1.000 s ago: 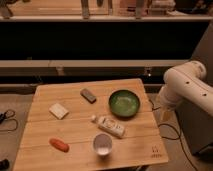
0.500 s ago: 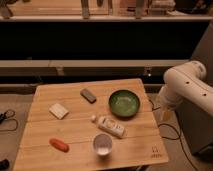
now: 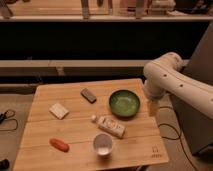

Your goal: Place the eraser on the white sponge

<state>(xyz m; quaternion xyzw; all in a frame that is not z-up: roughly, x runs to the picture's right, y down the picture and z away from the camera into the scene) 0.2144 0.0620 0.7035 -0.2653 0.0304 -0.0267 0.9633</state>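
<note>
The eraser (image 3: 88, 95), a small dark flat block, lies on the wooden table (image 3: 75, 130) at the back middle. The white sponge (image 3: 58, 110), a flat cream pad, lies to its front left, apart from it. The white arm reaches in from the right. My gripper (image 3: 152, 107) hangs at the table's right edge, beside the green bowl, well to the right of the eraser and holding nothing that I can see.
A green bowl (image 3: 124, 103) sits at the right of the table. A white bottle with a label (image 3: 110, 126) lies on its side in the middle. A white cup (image 3: 102, 144) stands near the front edge. An orange-red oblong thing (image 3: 59, 145) lies at the front left.
</note>
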